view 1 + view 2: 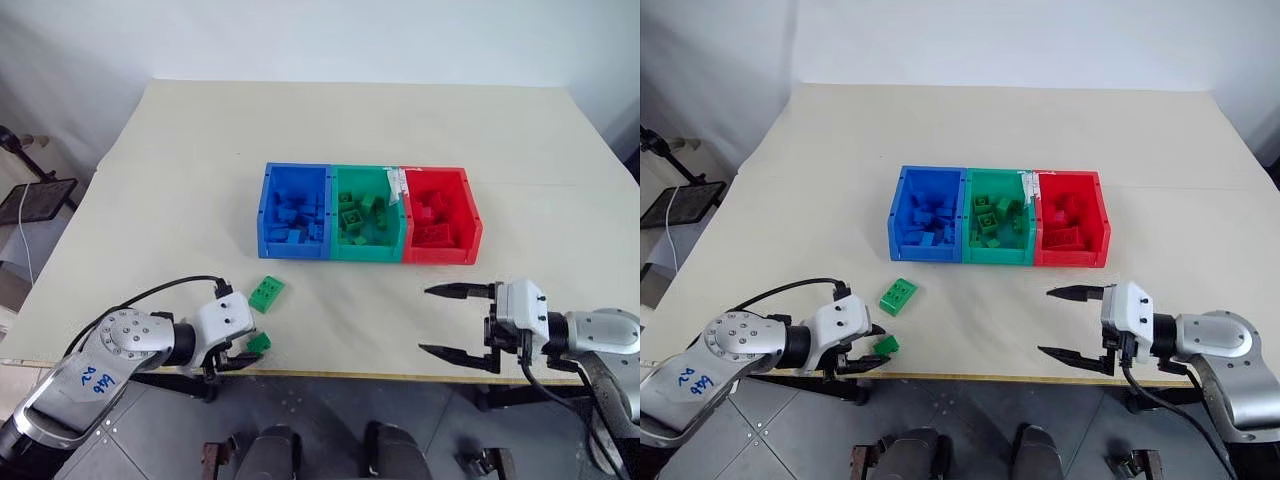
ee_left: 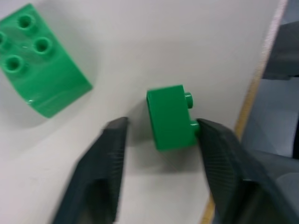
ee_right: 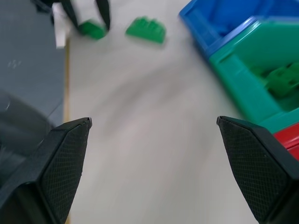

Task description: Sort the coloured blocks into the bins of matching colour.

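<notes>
1. The three joined bins are seen mid-bench: the blue bin on the left, the green bin in the middle, the red bin on the right, each already holding blocks of its own colour.
2. Two green blocks lie on the bench near its front edge, well apart from the bins: an oblong green block and, just beside it, a small green block.
3. The left gripper is placed around the small green block; one finger touches its studded side, while a gap is seen at the other finger, so the jaws are not fully clamped.
4. The right gripper hovers over bare bench with its jaws wide open, holding nothing.
</notes>
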`<move>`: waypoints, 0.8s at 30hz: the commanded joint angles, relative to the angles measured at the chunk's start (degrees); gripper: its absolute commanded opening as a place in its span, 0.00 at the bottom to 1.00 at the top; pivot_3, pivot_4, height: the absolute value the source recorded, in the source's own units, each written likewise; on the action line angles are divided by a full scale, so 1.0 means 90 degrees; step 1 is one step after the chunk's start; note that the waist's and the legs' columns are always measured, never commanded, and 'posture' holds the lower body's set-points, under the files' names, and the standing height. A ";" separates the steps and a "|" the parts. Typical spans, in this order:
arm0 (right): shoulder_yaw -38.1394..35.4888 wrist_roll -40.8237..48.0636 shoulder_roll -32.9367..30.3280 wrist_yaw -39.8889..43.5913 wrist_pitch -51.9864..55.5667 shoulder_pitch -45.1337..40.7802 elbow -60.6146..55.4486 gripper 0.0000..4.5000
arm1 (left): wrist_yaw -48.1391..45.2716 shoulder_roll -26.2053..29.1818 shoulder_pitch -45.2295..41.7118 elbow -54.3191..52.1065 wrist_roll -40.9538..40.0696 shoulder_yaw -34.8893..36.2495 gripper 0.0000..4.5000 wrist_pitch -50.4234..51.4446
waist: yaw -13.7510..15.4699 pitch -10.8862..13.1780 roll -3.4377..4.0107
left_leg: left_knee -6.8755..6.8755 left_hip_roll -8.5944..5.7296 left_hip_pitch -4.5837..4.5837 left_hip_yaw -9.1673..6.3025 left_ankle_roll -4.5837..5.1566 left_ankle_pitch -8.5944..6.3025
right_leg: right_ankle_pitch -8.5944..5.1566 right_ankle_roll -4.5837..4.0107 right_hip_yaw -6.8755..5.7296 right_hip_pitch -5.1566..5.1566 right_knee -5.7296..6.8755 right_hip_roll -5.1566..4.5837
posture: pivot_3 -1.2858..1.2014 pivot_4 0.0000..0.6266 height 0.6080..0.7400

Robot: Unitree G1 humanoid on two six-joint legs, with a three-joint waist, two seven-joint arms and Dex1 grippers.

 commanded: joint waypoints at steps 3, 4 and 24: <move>-0.0126 0.0218 0.0077 -0.0099 -0.0103 0.0140 -0.0461 1.00 | -0.0283 -0.0196 -0.0159 0.0253 -0.0049 -0.0101 0.20 -0.0462 | 0.0000 -0.0001 0.0001 | 0.0000 0.0001 0.0000 0.0000 0.0000 0.0000 | 0.0000 0.0000 0.0000 0.0000 0.0001 0.0000 | 0.52 0.24 1.00; -0.0155 0.0221 0.0108 -0.0146 -0.0120 0.0156 -0.0457 1.00 | -0.0412 -0.0276 -0.0242 0.0249 -0.0160 -0.0054 0.20 -0.0637 | 0.0016 -0.0001 0.0001 | 0.0001 0.0000 0.0001 0.0000 0.0000 0.0000 | 0.0000 0.0000 -0.0001 0.0002 0.0001 0.0000 | 0.52 0.24 1.00; -0.2156 0.0576 0.1323 -0.3172 0.0668 0.1819 -0.1847 1.00 | 0.0817 -0.4813 -0.5893 0.7323 0.1817 -0.1168 0.36 -0.4759 | 0.0100 0.0006 -0.0022 | 0.0015 -0.0015 -0.0022 0.0058 0.0018 0.0000 | 0.0008 0.0013 -0.0007 0.0001 -0.0014 0.0002 | 0.52 0.24 1.00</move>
